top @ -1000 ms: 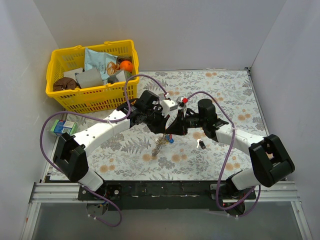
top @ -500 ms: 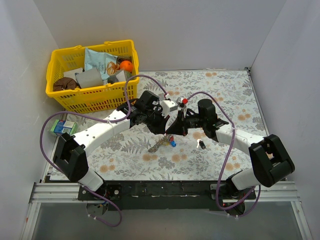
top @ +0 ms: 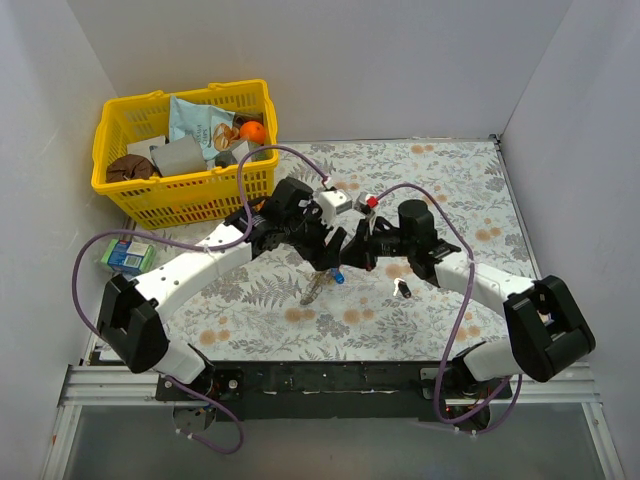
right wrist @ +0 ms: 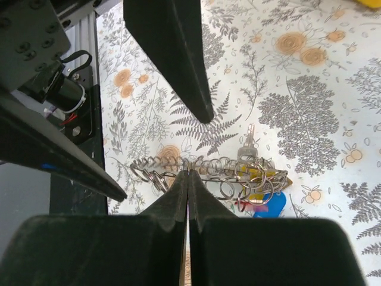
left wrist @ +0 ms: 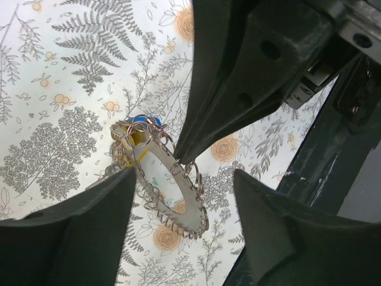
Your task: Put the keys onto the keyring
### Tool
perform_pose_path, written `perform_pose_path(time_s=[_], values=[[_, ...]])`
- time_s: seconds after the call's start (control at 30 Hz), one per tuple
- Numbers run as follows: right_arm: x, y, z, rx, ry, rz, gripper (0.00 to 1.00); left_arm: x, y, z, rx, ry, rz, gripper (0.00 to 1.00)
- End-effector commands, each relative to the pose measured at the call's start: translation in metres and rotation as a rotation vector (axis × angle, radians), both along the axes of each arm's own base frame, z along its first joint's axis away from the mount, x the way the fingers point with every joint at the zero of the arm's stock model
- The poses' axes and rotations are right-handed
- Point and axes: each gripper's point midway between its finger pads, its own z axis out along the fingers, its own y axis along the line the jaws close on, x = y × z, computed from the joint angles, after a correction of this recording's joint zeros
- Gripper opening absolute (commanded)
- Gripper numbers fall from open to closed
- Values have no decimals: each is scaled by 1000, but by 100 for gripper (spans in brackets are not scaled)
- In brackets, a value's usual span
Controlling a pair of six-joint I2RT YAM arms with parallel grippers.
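The keyring (top: 316, 287), a silver ring fringed with small split rings, hangs above the table's middle. My right gripper (right wrist: 188, 173) is shut on its rim and holds the keyring (right wrist: 223, 168) edge-on. Yellow (right wrist: 262, 179), blue (right wrist: 272, 205) and red (right wrist: 246, 206) keys dangle from the far end, with a silver key (right wrist: 247, 146) behind. My left gripper (left wrist: 184, 173) stands open, its fingers either side of the keyring (left wrist: 178, 202) without touching it. A blue key (top: 340, 277) shows beside the ring. One dark key (top: 403, 289) lies on the cloth to the right.
A yellow basket (top: 185, 190) full of packets and food stands at the back left. A small green and blue box (top: 128, 255) lies at the left edge. White walls close in the sides and back of the flowered table.
My left gripper has opened and let go of the keyring, which now hangs from the right gripper alone. The right gripper closed on the ring. The left arm shifted slightly left.
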Motion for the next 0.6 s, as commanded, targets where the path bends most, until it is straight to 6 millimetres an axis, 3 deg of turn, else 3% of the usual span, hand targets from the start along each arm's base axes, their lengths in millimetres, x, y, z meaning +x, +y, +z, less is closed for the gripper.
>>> perform_pose_path(time_s=[0.0,0.13,0.33,0.5,0.53,0.57], values=[[8,-1,27,82,-122,-63,1,7,3,30,-86,-77,95,71],[5,-4,32,137,-175,-89,1,15,1,38,-147,-95,153,74],[2,-10,35,211,-215,-141,1,16,1,25,-237,-77,194,75],[-3,-10,41,276,-193,-138,1,18,12,38,-368,-117,272,77],[-5,-10,41,287,-192,-137,1,21,12,52,-434,-139,293,81],[-6,-10,44,301,-193,-136,1,14,20,48,-450,-138,306,82]])
